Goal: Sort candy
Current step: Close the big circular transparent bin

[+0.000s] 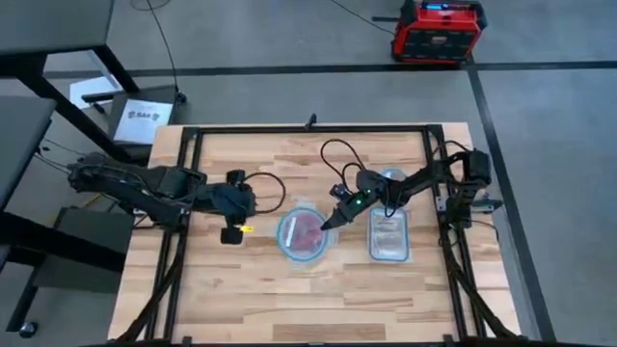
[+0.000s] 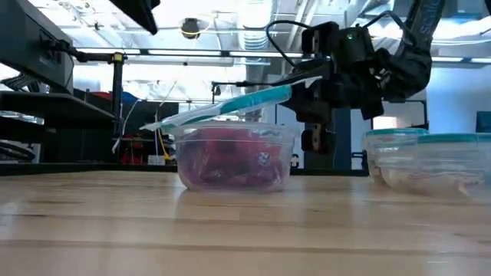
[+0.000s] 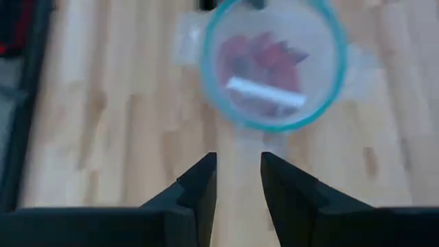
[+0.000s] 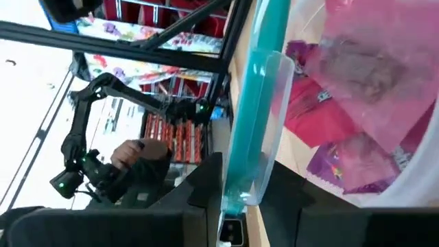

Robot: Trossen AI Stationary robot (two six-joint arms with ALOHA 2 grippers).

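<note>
The candy [image 2: 230,157], red and purple pieces, sits in the round bowl [image 1: 306,234] at mid-table, whose lid [image 2: 230,108] my right gripper [image 1: 333,221] pinches by its edge, tilted. My left gripper [image 3: 237,180] hangs slightly parted near the bowl, empty. I judge I'm uncovering the bowl; next I must carry the lid clear.

Candy [image 1: 307,231] in bowl [image 1: 285,231] mid-table – lid [image 2: 230,108] tilted atop; tub [image 1: 390,250] right of bowl.

Bowl, tub and table
A clear bowl [image 1: 305,234] sits mid-table [image 1: 241,299]; the rectangular tub [image 1: 390,237] lies at its 3 o'clock.
</note>
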